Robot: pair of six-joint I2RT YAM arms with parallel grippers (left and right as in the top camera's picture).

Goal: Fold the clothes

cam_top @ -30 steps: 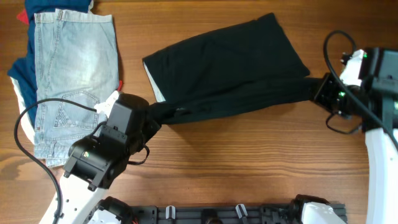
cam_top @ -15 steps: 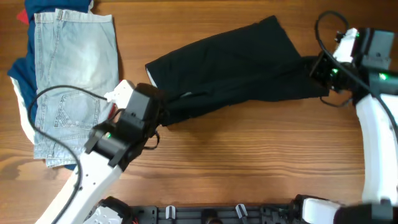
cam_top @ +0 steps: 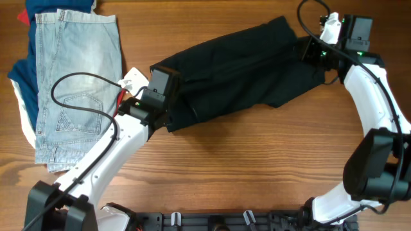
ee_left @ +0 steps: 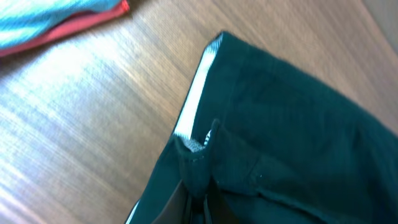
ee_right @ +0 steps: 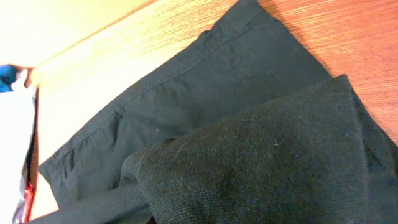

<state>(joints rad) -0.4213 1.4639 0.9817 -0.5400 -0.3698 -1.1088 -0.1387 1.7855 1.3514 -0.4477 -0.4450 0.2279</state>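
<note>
Black shorts [cam_top: 237, 70] — partly doubled over on worktop [cam_top: 257, 160]; left hand [cam_top: 170, 110] pinched on waistband end, right hand [cam_top: 309, 54] clamped on leg hem. Denim shorts [cam_top: 77, 70] — far left.

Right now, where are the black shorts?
Overhead, the black shorts lie across the upper middle of the table, right of the denim shorts, held by the left hand at one end and the right hand at the other.

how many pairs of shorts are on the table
2. The black shorts lie across the middle of the table. The denim shorts lie at the left, atop navy, red and white garments, which may hide more shorts.
</note>
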